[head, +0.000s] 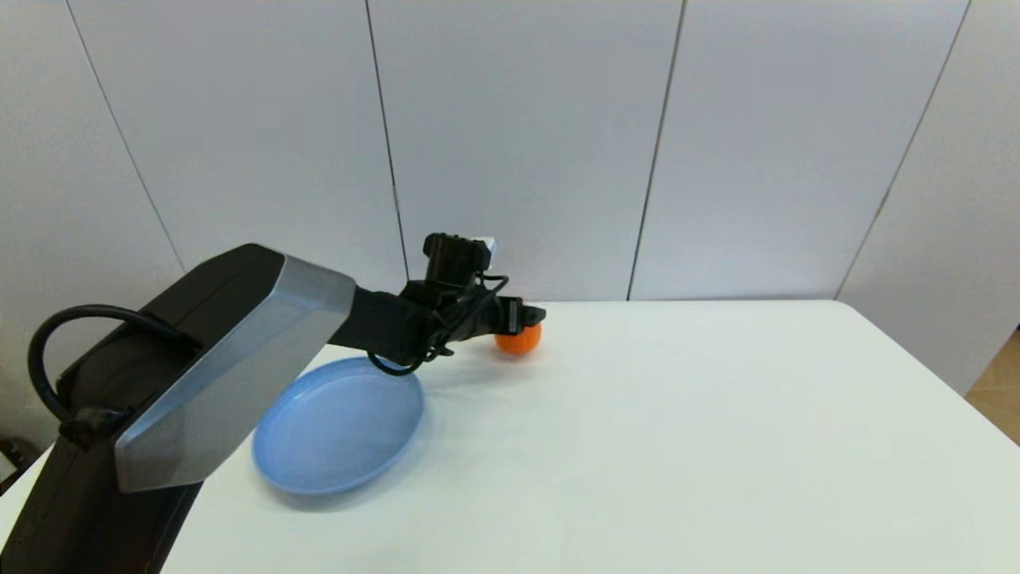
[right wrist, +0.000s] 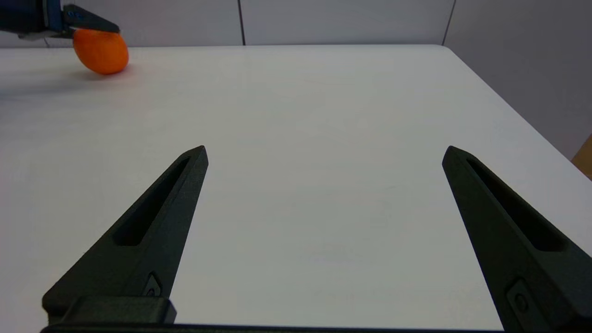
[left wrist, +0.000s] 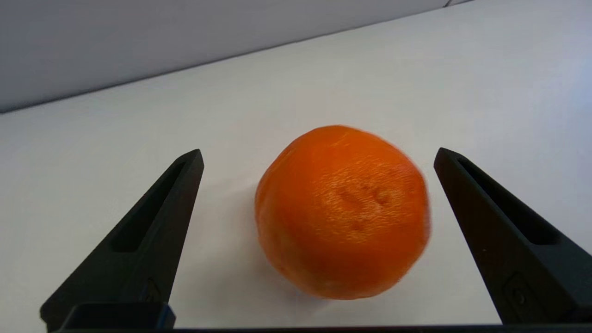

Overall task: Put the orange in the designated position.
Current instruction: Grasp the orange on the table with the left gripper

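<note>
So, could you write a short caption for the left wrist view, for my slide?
Left gripper open, its fingers on either side of the orange, which sits on the white table.

The orange (left wrist: 341,213) is bright orange all over, with tiny dimples and a paler, shiny patch on its skin. The plate (head: 339,426) is light blue, the desk (head: 677,438) is white, and the wall (head: 518,135) behind is pale grey with thin dark lines running down it. The left gripper (left wrist: 318,157) and the right gripper (right wrist: 323,155) both have black fingers (left wrist: 138,245), and the left arm (head: 223,359) is black with a silver-grey side panel.
</note>
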Tool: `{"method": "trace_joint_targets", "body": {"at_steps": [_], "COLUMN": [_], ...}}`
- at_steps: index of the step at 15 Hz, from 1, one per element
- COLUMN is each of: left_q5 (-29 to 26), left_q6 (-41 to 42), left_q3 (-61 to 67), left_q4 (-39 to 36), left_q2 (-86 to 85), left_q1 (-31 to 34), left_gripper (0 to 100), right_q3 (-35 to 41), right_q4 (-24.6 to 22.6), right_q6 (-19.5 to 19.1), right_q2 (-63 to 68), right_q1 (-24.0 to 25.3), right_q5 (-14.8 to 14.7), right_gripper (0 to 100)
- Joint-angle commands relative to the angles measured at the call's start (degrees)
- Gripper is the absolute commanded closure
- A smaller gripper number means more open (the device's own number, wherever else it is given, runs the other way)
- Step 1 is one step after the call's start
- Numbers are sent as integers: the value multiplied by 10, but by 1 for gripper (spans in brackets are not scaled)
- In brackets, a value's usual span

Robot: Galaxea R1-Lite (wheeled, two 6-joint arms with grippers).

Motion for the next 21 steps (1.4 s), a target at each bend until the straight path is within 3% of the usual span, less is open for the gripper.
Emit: {"method": "trace_joint_targets", "body": {"at_steps": [1, 14, 15, 21], "left_q5": [0, 1, 0, 22], "left_q6": [-1, 2, 5, 5], "left_q3": [-1, -7, -8, -8], "left_q4": [-1, -4, 1, 25], "left_q2": [11, 29, 29, 11], "left_q1": [0, -7, -7, -10], "left_gripper": [0, 0, 100, 100], "right_q3": [0, 0, 0, 0], "right_q4": [0, 0, -1, 0], "right_q6": [0, 0, 0, 0], "right_q2": [1, 1, 1, 1], "right_q1": [0, 0, 0, 0], "right_q5": [0, 0, 0, 0], "right_gripper": [0, 0, 0, 0]}}
